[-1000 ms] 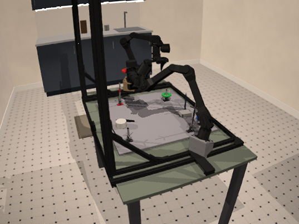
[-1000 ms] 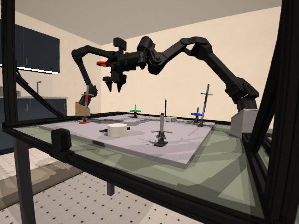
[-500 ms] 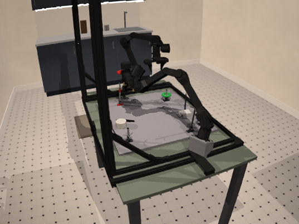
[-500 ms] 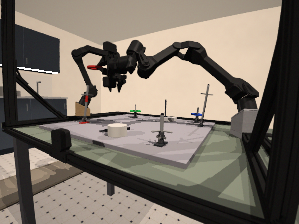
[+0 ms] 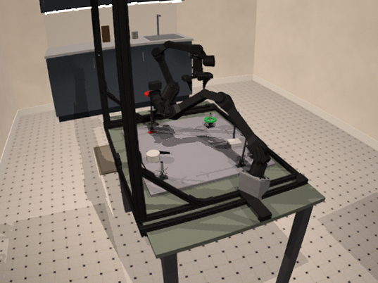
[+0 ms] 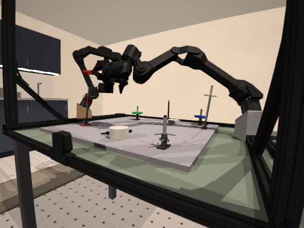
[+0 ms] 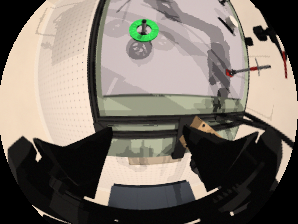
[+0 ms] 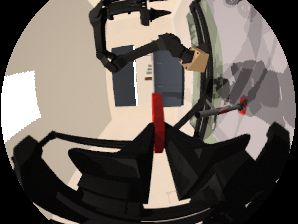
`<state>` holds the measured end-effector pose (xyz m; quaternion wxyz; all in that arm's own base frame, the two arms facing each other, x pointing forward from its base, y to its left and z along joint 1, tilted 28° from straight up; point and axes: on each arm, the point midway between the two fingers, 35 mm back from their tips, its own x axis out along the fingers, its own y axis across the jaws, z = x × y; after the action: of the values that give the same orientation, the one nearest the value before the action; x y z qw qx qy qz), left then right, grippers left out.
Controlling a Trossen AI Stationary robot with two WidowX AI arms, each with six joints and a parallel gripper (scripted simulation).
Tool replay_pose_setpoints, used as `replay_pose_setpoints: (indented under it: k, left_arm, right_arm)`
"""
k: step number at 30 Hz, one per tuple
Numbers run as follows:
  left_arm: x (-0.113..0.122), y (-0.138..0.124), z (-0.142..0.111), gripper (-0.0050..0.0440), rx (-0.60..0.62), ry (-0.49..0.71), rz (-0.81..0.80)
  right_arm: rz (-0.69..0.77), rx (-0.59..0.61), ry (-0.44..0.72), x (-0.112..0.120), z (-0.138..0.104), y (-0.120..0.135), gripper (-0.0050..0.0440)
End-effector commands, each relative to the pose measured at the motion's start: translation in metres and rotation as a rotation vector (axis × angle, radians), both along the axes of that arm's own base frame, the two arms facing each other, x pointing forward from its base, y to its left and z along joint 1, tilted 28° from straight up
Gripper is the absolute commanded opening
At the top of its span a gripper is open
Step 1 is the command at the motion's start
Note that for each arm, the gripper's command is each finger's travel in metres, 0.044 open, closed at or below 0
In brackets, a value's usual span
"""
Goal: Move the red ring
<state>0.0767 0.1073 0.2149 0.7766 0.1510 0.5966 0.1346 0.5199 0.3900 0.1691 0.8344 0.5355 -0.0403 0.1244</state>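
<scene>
The red ring (image 5: 146,93) hangs in the air at the far left of the mat, roughly above the thin post with the red foot (image 5: 152,127). My right gripper (image 5: 152,91) is shut on the ring's edge and holds it level (image 6: 89,72), well above the post's top (image 6: 87,109). In the right wrist view the ring (image 8: 157,123) shows edge-on between the fingers. My left gripper (image 5: 204,83) is open and empty, raised high above the far edge of the table, its fingers pointing down (image 6: 112,88).
A green ring (image 5: 210,121) lies on its post at the far right, and a blue ring (image 6: 200,116) on another post. A white cylinder (image 5: 153,156), a white block (image 5: 233,142), a short post (image 5: 162,170) and a tall post (image 6: 209,106) stand on the mat.
</scene>
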Motion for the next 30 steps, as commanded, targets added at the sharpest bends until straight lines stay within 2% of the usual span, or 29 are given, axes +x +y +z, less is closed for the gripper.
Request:
replay_pose_setpoints:
  k: [1,19,30]
  left_arm:
    - [0.0,-0.001,0.0,0.04,-0.002,-0.004,0.003]
    - [0.0,-0.001,0.0,0.04,-0.002,-0.004,0.003]
    - [0.0,-0.001,0.0,0.04,-0.002,-0.004,0.003]
  right_arm:
    - [0.003,0.011,-0.014,0.004,-0.004,0.002,0.0]
    - [-0.045,0.054,-0.14,0.03,-0.046,-0.008,0.0]
    - [-0.076,0.076,-0.214,0.037,-0.074,-0.021,0.0]
